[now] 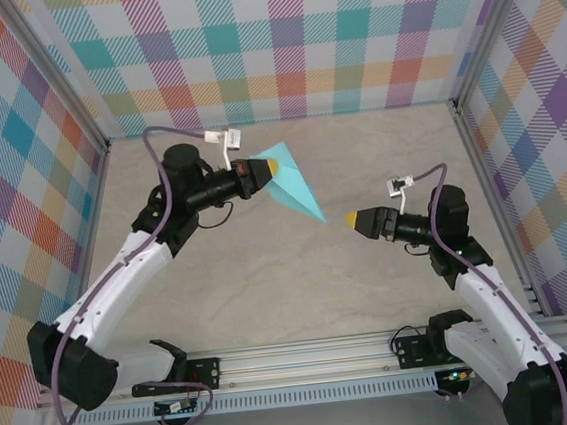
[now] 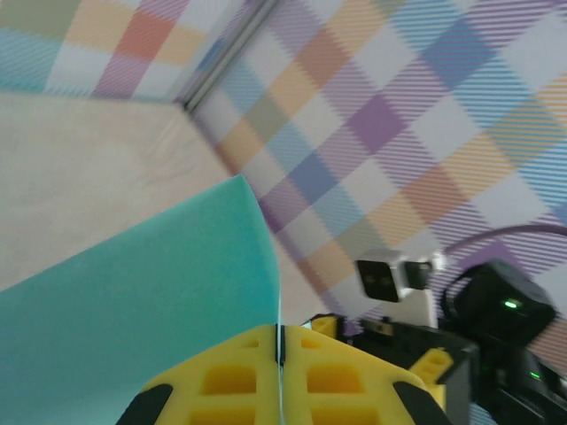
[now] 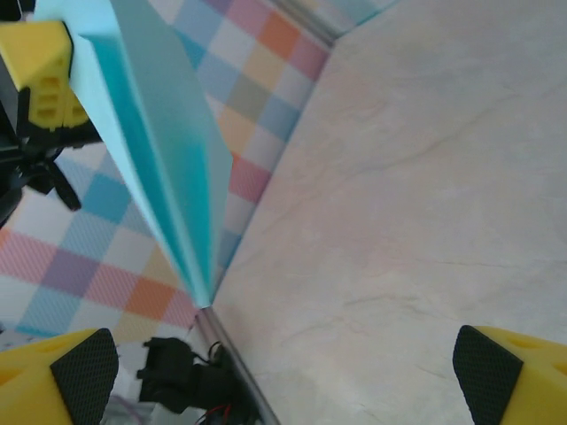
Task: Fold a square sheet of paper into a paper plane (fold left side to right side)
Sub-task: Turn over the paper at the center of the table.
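Looking down from above, the left gripper [image 1: 266,172] pinches the wide end of the folded teal paper [image 1: 293,189], lifted off the table [image 1: 271,294]; its pointed tip reaches toward the right gripper [image 1: 349,222], near but not touching. Left wrist view — yellow fingers pressed together on the paper's edge. Right wrist view — fingers spread wide apart, the paper hanging ahead of them, untouched.

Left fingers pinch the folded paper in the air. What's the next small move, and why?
Probably ease the right gripper toward the pointed tip of the folded teal paper: its fingers stand open, apart from the tip, while the left gripper is shut on the wide end.
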`<action>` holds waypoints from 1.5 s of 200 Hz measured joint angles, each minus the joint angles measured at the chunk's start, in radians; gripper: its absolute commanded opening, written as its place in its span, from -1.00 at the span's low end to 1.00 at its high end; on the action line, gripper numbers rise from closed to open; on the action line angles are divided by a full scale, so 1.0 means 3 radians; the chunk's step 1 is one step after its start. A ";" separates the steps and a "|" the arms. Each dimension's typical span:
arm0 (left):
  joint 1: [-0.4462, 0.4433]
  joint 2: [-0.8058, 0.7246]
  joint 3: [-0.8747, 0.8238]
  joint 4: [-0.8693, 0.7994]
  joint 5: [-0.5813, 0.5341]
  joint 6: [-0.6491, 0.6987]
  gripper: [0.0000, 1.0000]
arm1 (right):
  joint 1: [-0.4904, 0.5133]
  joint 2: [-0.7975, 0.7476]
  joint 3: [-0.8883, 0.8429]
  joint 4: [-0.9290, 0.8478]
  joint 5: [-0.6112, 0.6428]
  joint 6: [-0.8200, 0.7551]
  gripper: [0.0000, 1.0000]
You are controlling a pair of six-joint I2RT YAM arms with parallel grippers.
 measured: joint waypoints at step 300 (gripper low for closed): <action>-0.0072 -0.0177 0.0367 -0.0467 0.0454 0.0619 0.37 | 0.1064 0.0923 0.1670 -0.0903 0.0084 -0.1289 -0.90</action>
